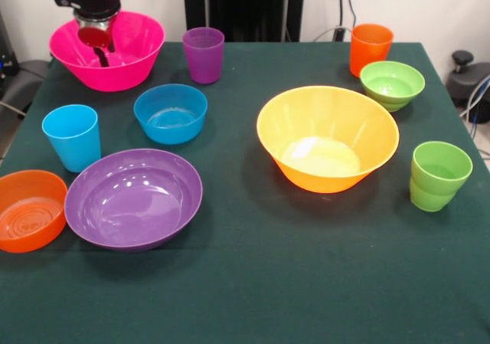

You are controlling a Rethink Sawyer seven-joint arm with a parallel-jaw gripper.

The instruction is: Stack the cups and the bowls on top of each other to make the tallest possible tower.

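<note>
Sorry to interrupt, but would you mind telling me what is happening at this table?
The robot's pincer hangs inside the large pink bowl at a back corner, holding nothing that I can see. Nothing is stacked yet: the other five bowls, such as the yellow-orange bowl, and the four cups, such as the purple cup, stand apart on the green table.

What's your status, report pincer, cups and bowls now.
Pincer over pink bowl, state unclear. Nothing stacked; all cups and bowls stand apart on the table. Nothing in the way.
</note>
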